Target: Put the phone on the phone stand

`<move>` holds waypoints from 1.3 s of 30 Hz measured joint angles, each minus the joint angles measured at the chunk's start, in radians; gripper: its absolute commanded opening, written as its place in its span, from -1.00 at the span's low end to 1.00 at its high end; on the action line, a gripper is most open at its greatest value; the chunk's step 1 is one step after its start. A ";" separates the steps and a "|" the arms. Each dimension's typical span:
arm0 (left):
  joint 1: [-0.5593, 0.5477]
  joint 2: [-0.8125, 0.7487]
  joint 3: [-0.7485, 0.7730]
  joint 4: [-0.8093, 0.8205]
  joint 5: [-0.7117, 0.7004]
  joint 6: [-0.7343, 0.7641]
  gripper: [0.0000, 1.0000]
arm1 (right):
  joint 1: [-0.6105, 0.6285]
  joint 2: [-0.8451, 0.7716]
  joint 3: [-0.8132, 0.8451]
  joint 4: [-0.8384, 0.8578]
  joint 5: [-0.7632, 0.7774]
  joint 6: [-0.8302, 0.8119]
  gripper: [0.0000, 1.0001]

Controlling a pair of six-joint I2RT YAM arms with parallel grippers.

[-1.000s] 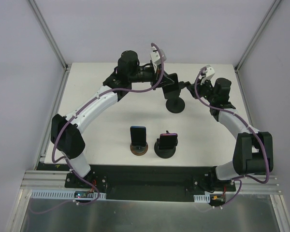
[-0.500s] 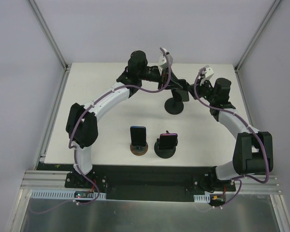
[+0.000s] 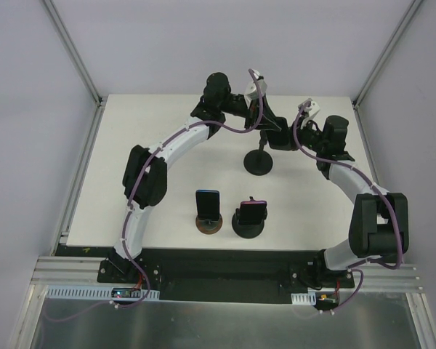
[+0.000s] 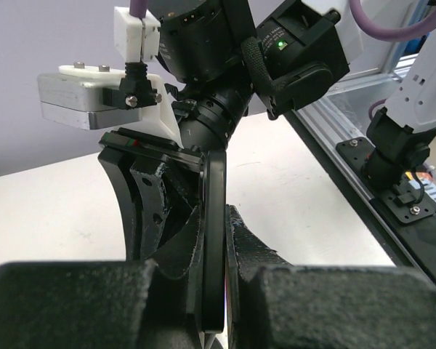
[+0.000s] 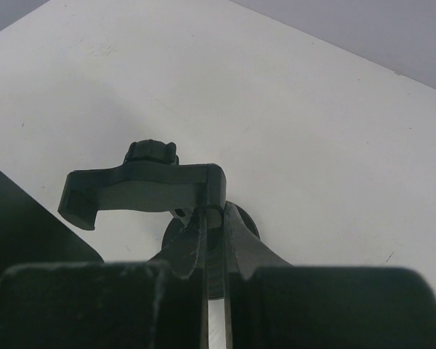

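Note:
My left gripper is shut on a thin dark phone, held edge-on. In the top view it hovers at the back of the table, just above the black phone stand and right up against my right gripper. My right gripper is shut on one end of the stand's black cradle bracket, with the stand's round base below it. My right gripper's fingers also show in the left wrist view, just left of the phone. Whether the phone touches the cradle is hidden.
Two other stands sit near the front centre, each holding a phone: a brown-based one and a black-based one. The right arm's wrist fills the space just ahead of the left gripper. Frame posts stand at the table's back corners.
My left arm has swung right with the phone, from left of the stand to right above it beside my right gripper. The right arm has barely moved.

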 measured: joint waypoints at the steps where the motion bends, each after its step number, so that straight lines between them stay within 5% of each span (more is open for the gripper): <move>1: 0.000 0.011 0.005 0.015 0.009 -0.018 -1.00 | -0.001 0.001 0.000 0.000 -0.009 0.001 -0.99; 31: 0.039 0.176 0.212 -0.101 0.100 -0.049 -1.00 | -0.015 0.025 0.009 0.024 -0.092 0.026 -0.99; 39: 0.037 0.001 -0.041 -0.306 -0.171 0.127 -1.00 | 0.008 0.016 -0.040 0.121 -0.041 0.077 -0.99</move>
